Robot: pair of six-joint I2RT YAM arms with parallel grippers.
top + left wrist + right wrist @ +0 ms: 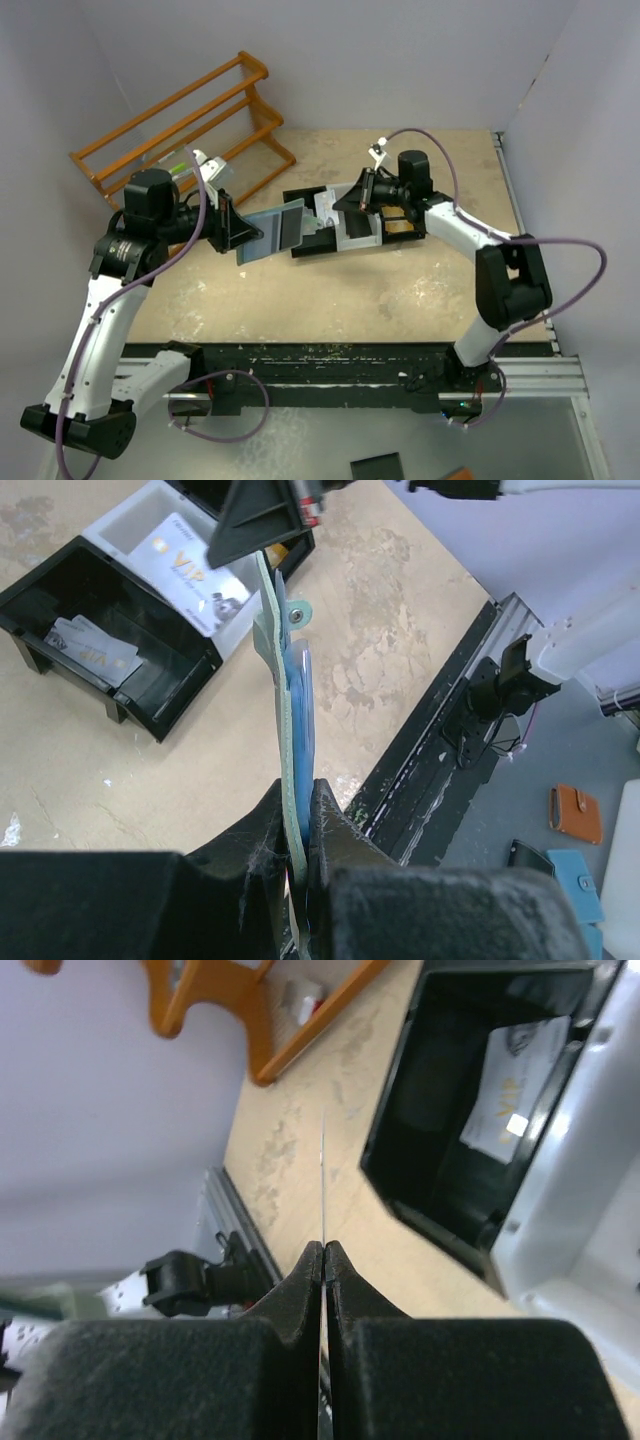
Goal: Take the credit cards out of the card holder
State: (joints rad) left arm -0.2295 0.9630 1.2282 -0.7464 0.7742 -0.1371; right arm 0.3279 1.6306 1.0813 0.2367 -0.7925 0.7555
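Our left gripper (298, 815), clamped on the card holder (270, 232), holds it aloft, long axis 8-to-2 o'clock, and at its 3 o'clock our right gripper (324, 1260) pinches one credit card (323, 1190) near the bin tray (160, 705).

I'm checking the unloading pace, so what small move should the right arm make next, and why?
Probably swing the right gripper over the bin tray and open: its jaws pinch a card already clear of the card holder, and other cards lie in the tray.
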